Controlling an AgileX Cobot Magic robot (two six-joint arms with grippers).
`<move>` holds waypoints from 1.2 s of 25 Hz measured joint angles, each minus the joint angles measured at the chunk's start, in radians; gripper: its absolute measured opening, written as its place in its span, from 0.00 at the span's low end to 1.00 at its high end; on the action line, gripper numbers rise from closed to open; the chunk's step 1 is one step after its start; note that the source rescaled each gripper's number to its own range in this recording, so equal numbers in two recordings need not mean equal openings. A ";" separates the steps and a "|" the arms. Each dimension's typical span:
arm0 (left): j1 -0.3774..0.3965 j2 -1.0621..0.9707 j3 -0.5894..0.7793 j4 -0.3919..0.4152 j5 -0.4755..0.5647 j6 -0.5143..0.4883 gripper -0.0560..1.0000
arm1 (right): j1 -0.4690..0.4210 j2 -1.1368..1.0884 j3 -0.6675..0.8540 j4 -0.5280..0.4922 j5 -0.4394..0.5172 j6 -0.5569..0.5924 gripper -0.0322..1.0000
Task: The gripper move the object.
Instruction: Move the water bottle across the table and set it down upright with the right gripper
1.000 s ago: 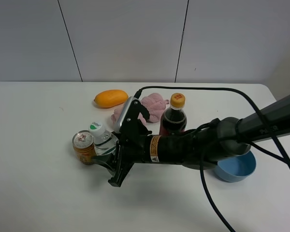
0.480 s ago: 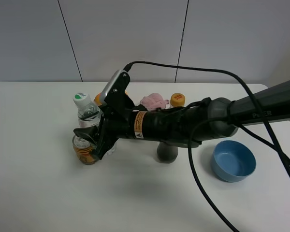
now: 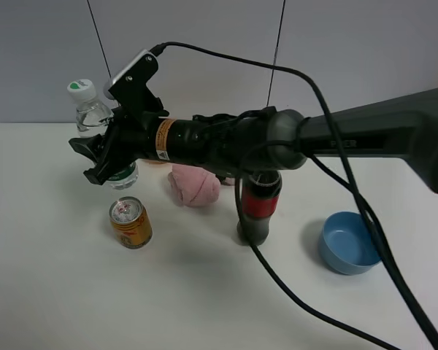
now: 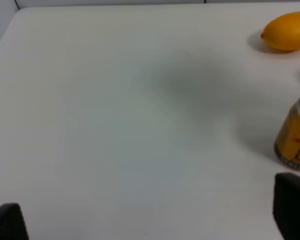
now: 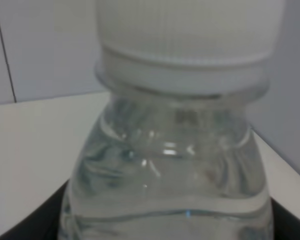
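Note:
My right gripper (image 3: pixel 101 159) reaches across to the left of the exterior view and is shut on the small clear water bottle (image 3: pixel 93 117). It holds the bottle upright in the air, above and behind the gold can. The bottle's white cap with a green spot sticks out above the claw, and its green label shows just below it. The right wrist view is filled by the bottle's neck and cap (image 5: pixel 180 165), with a black finger (image 5: pixel 32 225) at its side. My left gripper (image 4: pixel 150 220) is open and empty over bare table.
A gold drink can (image 3: pixel 131 222) stands on the white table (image 3: pixel 51 277) below the held bottle, also in the left wrist view (image 4: pixel 295 135). A pink cloth (image 3: pixel 195 184), a dark cola bottle (image 3: pixel 260 204) and a blue bowl (image 3: pixel 352 242) lie to the right. A yellow mango (image 4: pixel 289 31) lies at the back.
My right gripper has lifted the water bottle from beside the can and carried it up and to the left. The can, cloth, cola bottle and bowl have stayed put.

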 joint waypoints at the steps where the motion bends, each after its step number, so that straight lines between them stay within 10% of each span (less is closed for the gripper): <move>1: 0.000 0.000 0.000 0.000 0.000 0.000 1.00 | 0.001 0.030 -0.040 0.000 0.007 0.006 0.03; 15: 0.000 0.000 0.000 0.000 0.000 0.000 1.00 | 0.001 0.418 -0.477 0.002 0.093 0.052 0.03; 30: 0.000 0.000 0.000 0.000 0.000 -0.003 1.00 | -0.021 0.503 -0.522 0.002 0.113 0.057 0.03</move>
